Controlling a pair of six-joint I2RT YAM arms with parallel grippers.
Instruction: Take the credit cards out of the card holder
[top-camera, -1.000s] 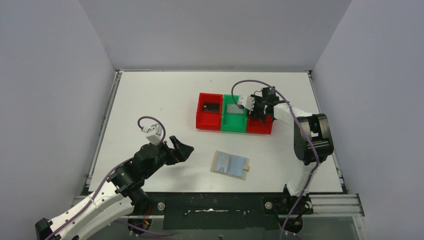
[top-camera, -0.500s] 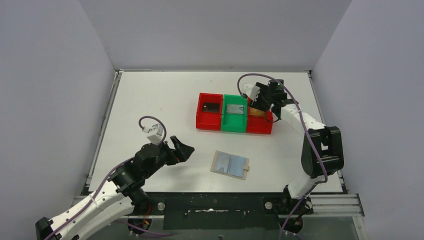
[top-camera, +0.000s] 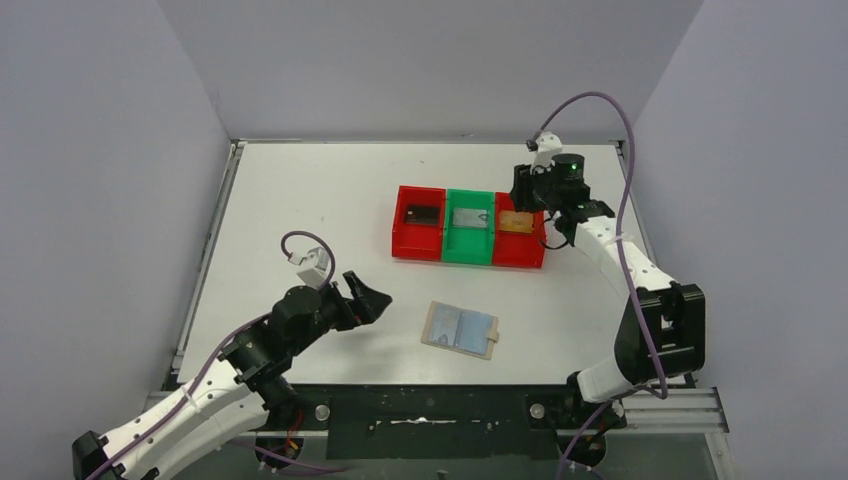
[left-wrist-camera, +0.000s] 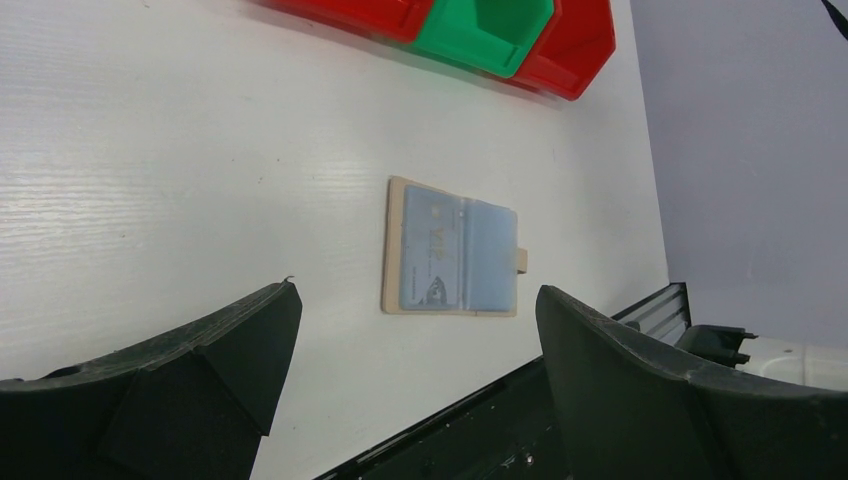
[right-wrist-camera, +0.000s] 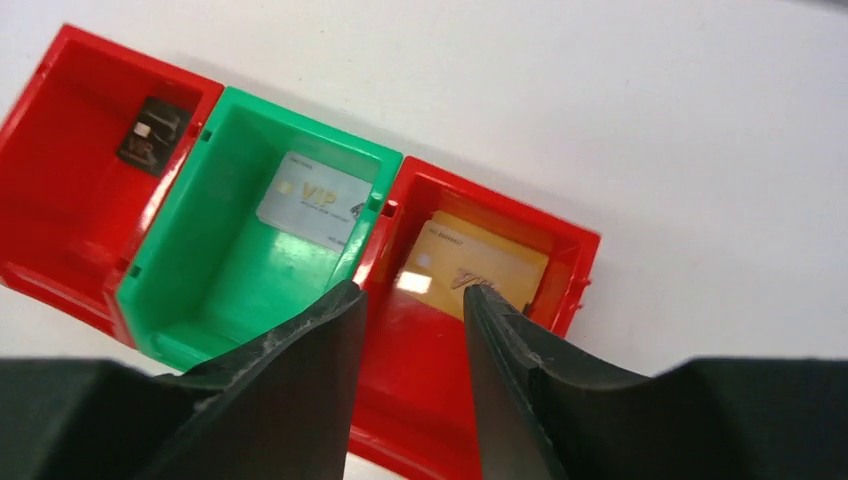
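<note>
Left end effector (top-camera: 368, 292): wide apart, empty, left of the open card holder (top-camera: 460, 330) lying near-centre on the counter (top-camera: 300, 200).
Right end effector (right-wrist-camera: 412, 295): narrowly apart, empty, over the gold credit card (right-wrist-camera: 475, 265) in the right red tray (right-wrist-camera: 415, 400).
Tip: lift straight clear, then check the holder's pockets.

A green tray (top-camera: 468, 255) sits between two red trays (top-camera: 416, 250) on the white table (top-camera: 300, 200).

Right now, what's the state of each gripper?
Left gripper: open wide, empty.
Right gripper: partly open, holding nothing.
</note>
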